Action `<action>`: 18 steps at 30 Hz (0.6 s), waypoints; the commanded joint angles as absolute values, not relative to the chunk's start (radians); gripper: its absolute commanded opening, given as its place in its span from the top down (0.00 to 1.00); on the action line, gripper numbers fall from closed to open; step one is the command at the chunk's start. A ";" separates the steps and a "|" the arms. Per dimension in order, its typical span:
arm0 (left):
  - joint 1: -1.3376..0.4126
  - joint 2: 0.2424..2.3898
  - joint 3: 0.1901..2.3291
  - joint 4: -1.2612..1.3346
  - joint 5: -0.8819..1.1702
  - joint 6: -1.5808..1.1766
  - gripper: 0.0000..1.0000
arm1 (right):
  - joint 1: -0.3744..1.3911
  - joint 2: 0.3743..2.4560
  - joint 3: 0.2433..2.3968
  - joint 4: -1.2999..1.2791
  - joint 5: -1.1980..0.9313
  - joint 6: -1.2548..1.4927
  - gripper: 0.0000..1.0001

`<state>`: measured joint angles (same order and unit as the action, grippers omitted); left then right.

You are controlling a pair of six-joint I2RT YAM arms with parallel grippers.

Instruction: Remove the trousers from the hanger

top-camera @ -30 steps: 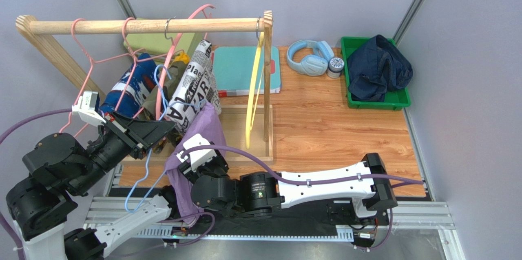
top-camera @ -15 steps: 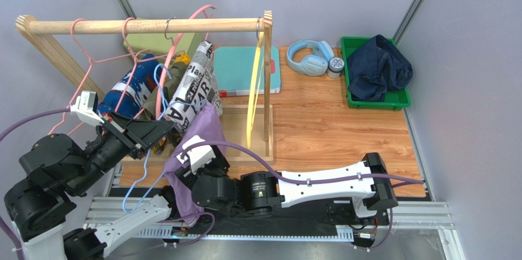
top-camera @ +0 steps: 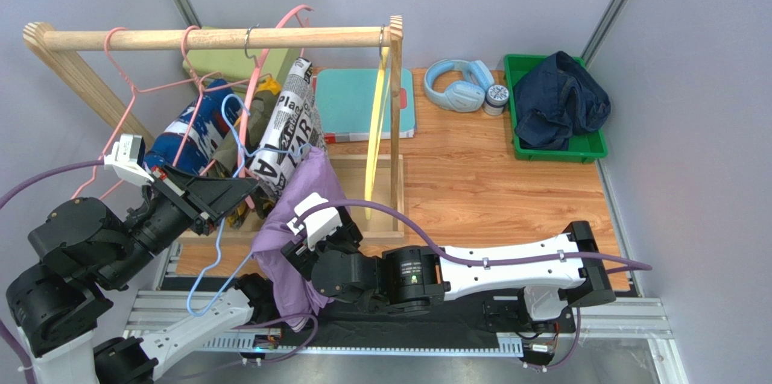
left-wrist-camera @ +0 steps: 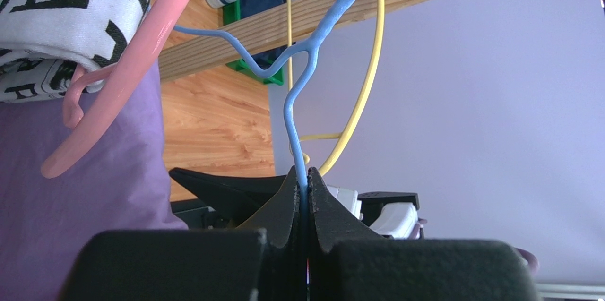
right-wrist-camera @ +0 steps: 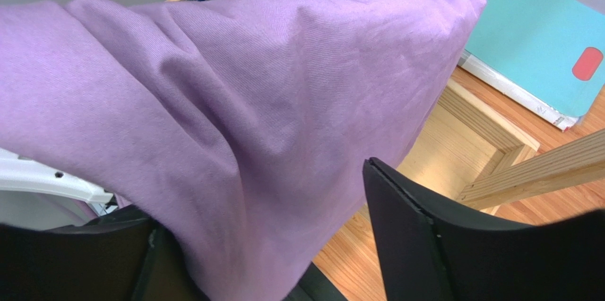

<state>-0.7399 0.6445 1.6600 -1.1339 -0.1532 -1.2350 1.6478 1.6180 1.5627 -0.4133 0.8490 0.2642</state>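
Purple trousers (right-wrist-camera: 213, 102) draped between the spread right fingers (right-wrist-camera: 412, 230).
Left fingers (left-wrist-camera: 280, 205) pinch the blue hanger (left-wrist-camera: 292, 134); the green tray (top-camera: 589, 148) holds a navy garment (top-camera: 557, 99).

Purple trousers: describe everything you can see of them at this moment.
The purple trousers are plain, soft, woven-looking cloth, creased and without print. They hang in a long slanted drape from beside the black-and-white printed garment on the rack down past the near edge of the table. Their middle fills the gap between the jaws of the right gripper, which stand apart; whether it grips is unclear. Waistband and leg ends cannot be made out.
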 commanded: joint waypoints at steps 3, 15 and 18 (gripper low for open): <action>-0.742 0.661 1.717 -0.997 -0.129 -1.232 1.00 | 1.618 1.580 1.542 -0.396 0.758 0.181 0.21; -0.742 0.673 1.727 -0.989 -0.094 -1.227 1.00 | 1.565 1.572 1.506 -0.385 0.661 0.182 0.21; -0.742 0.675 1.723 -0.988 -0.094 -1.229 1.00 | 1.565 1.609 1.552 -0.394 0.684 0.244 0.22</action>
